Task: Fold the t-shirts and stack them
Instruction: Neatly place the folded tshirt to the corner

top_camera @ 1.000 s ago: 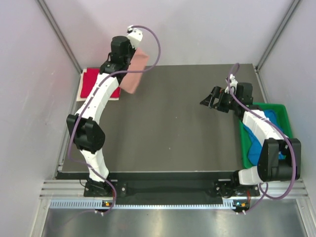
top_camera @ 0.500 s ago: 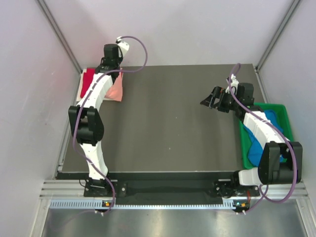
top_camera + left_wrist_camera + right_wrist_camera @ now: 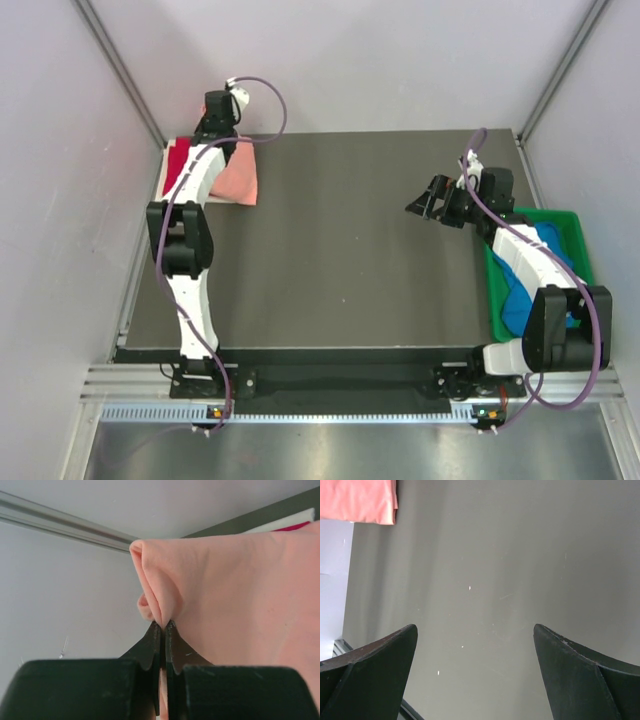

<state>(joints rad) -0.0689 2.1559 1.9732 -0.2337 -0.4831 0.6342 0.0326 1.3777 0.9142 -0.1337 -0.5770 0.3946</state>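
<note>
The pink tee [image 3: 225, 590] is clamped by a fold between the clenched jaws of the left gripper [image 3: 164, 625] and draped over the folded red tee [image 3: 177, 165] below them. The right gripper [image 3: 475, 630] is released and empty. The blue tee [image 3: 518, 295], to the right of it in the tray [image 3: 570, 222], is judged unfolded.

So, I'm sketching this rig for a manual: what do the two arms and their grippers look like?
The left arm and right arm have white links, black joints and a purple cable looped alongside. The left gripper and right gripper have black tapered fingers.
</note>
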